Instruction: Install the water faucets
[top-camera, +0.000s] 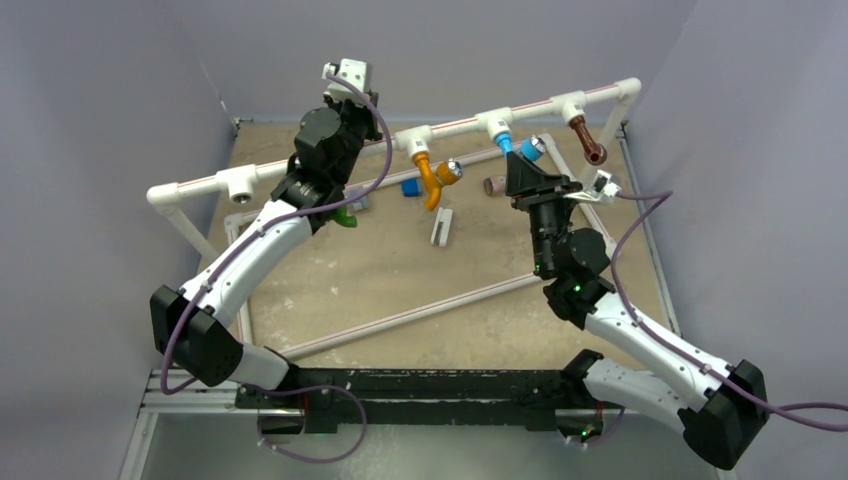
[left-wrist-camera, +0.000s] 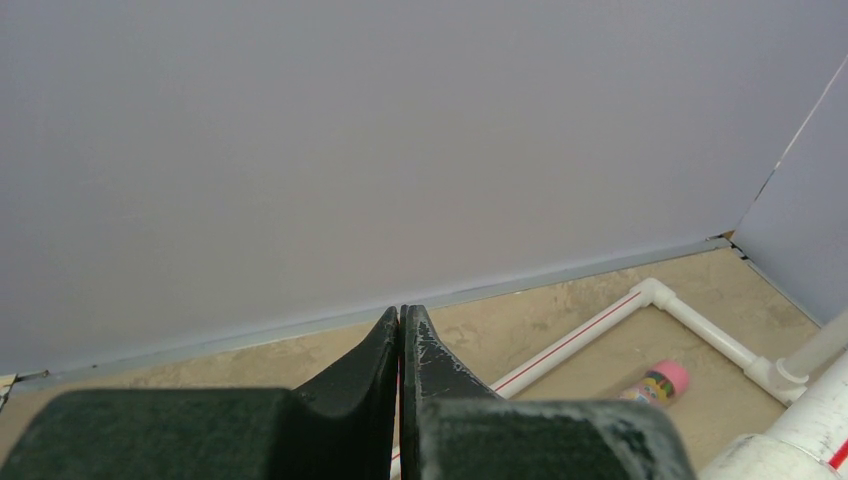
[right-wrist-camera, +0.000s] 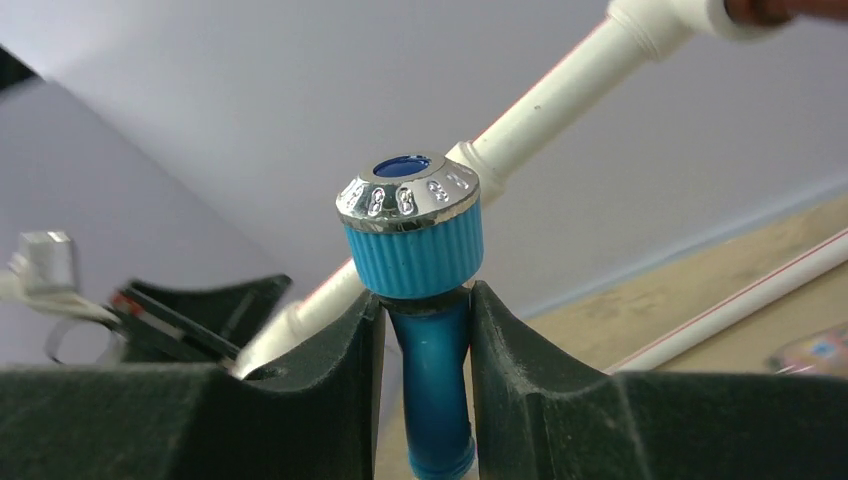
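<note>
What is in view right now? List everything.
pipe rail: one, white, raised at back
orange faucet: one, orange, hanging from the rail
brown faucet: one, brown, rail's right end
blue faucet: one, blue, under the rail
cube: one, blue, beside orange faucet
green faucet: one, green, hanging from the rail, left of cube
floor pipes: several, white, red-striped, on table
cylinder: one, brown, pink-capped, on table
white piece: one, white, mid-table
left gripper: one, black, shut, empty
right gripper: one, black, shut on blue faucet
</note>
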